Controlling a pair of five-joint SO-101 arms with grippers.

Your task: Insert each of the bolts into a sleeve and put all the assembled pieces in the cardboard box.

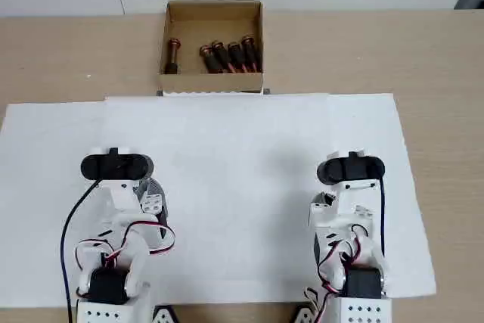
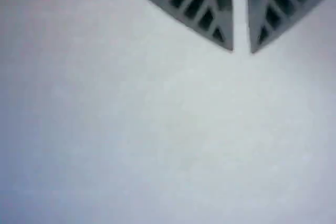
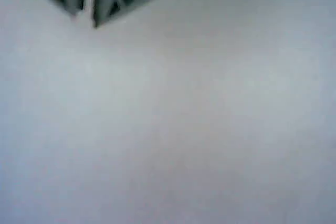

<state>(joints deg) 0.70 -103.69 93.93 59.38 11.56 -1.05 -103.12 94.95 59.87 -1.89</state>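
— What's left to do?

— Little, I judge. Five copper-brown bolt-and-sleeve pieces [image 1: 227, 56] lie in the open brown cardboard box [image 1: 194, 35] at top centre, four bunched at its right and one apart at its left. I'd park both arms low over the white paper sheet [image 1: 242, 156] and check that no piece is missing.

— Jaws?

— The left gripper [image 2: 241, 45] shows only a thin slit and holds nothing. The right gripper [image 3: 85, 18] is likewise nearly closed and empty.

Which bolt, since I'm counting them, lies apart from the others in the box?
The leftmost bolt; the other four lie bunched at the right of the box.
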